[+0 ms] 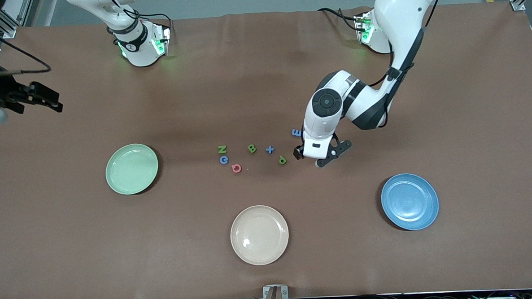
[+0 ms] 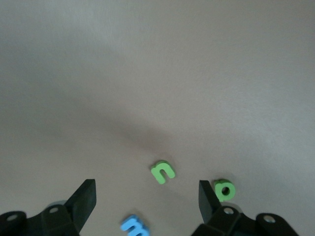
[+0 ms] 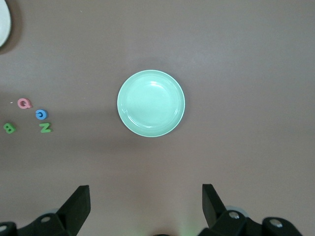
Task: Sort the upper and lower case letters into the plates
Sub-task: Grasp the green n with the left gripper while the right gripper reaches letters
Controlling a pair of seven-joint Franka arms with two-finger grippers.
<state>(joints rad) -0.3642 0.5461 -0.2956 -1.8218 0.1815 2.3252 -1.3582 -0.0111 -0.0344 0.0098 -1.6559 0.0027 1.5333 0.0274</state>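
Cream plate (image 1: pixel 259 234) nearest camera: ignore it. Blue plate (image 1: pixel 409 201) and mint plate (image 1: pixel 131 168) both empty. Letters in loose row mid-desk (image 1: pixel 263 77), between those plates. Your left tool (image 1: pixel 310 157) low over green n (image 2: pixel 163 171), fingers spread, nothing gripped; green p (image 2: pixel 224 189) and blue m (image 2: pixel 134 226) sit close. Centre n between fingers, drop straight, avoid nudging neighbours. Right tool (image 1: pixel 43 97) moves, spread wide, above mint plate end.
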